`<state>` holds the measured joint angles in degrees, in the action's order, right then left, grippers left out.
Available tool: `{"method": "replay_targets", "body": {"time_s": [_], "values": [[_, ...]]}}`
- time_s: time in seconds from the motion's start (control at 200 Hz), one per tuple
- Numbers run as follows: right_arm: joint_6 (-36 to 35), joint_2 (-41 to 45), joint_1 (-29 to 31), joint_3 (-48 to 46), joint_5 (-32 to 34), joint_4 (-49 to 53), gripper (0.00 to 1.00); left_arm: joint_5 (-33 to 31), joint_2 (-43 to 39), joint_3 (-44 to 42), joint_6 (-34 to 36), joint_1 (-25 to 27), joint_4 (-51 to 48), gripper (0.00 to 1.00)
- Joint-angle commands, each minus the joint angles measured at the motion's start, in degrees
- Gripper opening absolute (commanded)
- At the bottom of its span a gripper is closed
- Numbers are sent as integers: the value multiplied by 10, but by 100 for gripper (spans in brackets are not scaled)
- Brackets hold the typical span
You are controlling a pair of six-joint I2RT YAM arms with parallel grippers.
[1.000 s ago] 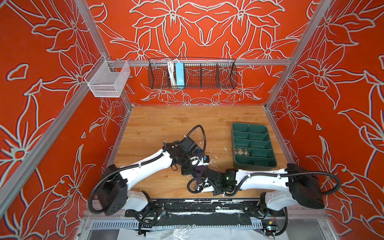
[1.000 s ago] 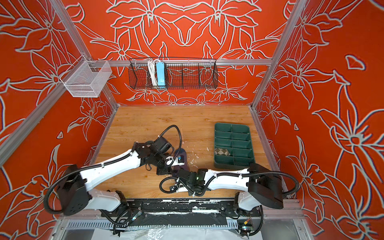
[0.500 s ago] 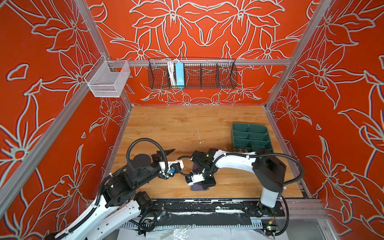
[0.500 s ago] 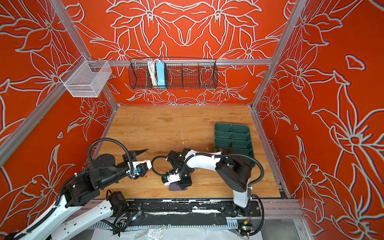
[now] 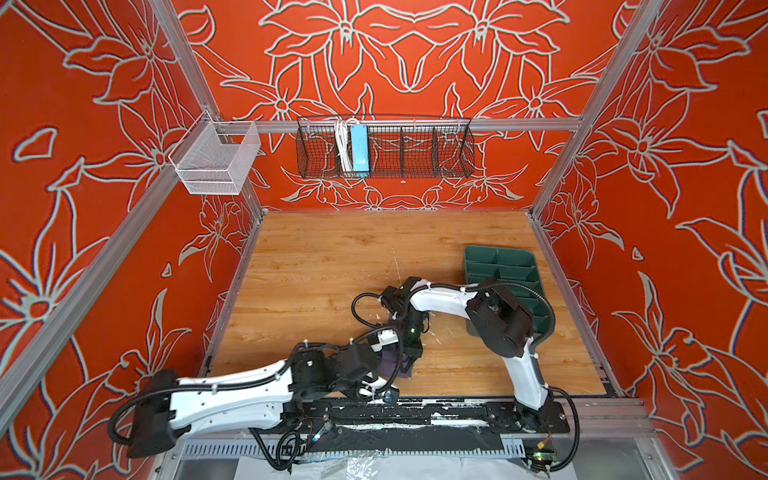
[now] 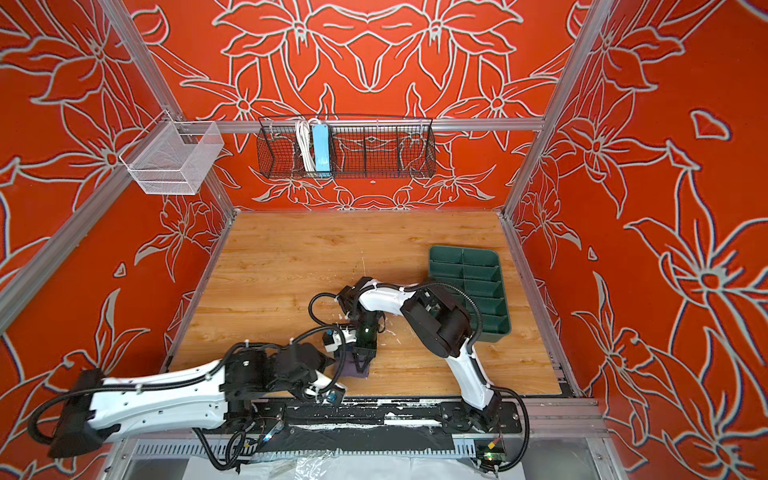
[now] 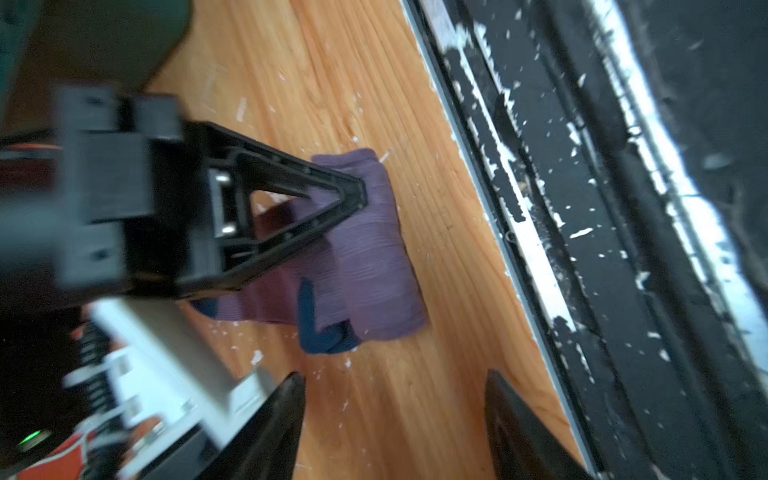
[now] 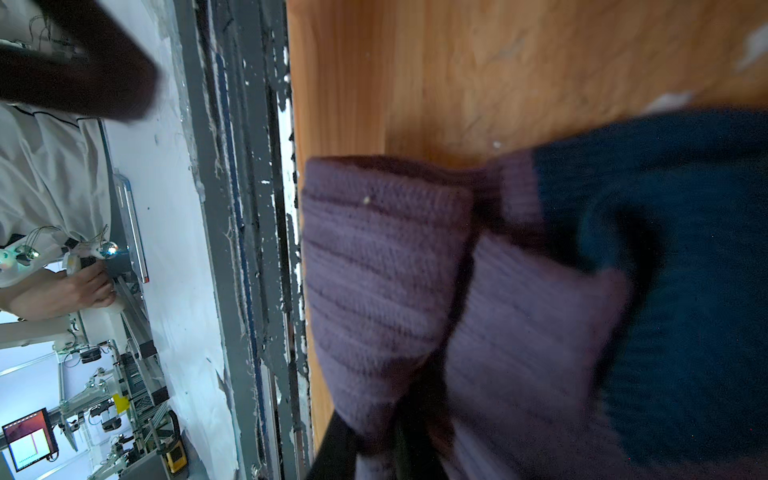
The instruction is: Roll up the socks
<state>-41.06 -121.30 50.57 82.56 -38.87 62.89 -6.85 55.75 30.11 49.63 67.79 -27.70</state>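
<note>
A ribbed purple sock [image 7: 374,257] with a navy end [image 7: 324,338] lies partly rolled on the wooden table, close to the front rail. It shows in both top views [image 5: 390,368] [image 6: 352,370]. My right gripper [image 5: 409,360] [image 6: 362,365] points down from behind and is shut on the roll [image 8: 382,270], its black tip pressed into the cloth [image 7: 355,193]. The navy part [image 8: 685,270] pokes out from under one end of the roll. My left gripper [image 7: 395,378] is open and low over the table, just left of the sock [image 5: 379,374], with only bare wood between its fingers.
A green divided tray [image 5: 498,259] stands at the right, partly behind my right arm's elbow. The black front rail [image 7: 540,208] runs right beside the sock. A black wire basket [image 5: 384,147] hangs on the back wall and a white mesh basket [image 5: 216,160] on the left.
My left arm has stretched in low from the left, and its open gripper now sits beside the sock. The right gripper stays shut on the roll near the front edge.
</note>
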Motion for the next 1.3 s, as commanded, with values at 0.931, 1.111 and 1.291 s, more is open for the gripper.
{"method": "replay_targets", "body": {"time_s": [0.931,1.111,1.291], "values": [[122,235,-25,-227,196,-329,31,-45,189,31,-161,-18,117,0],[135,343,-38,-299,289,-365,50,0,193,42,-146,-43,93,0],[168,504,-60,-360,452,-402,59,95,206,86,-130,-87,31,0]]}}
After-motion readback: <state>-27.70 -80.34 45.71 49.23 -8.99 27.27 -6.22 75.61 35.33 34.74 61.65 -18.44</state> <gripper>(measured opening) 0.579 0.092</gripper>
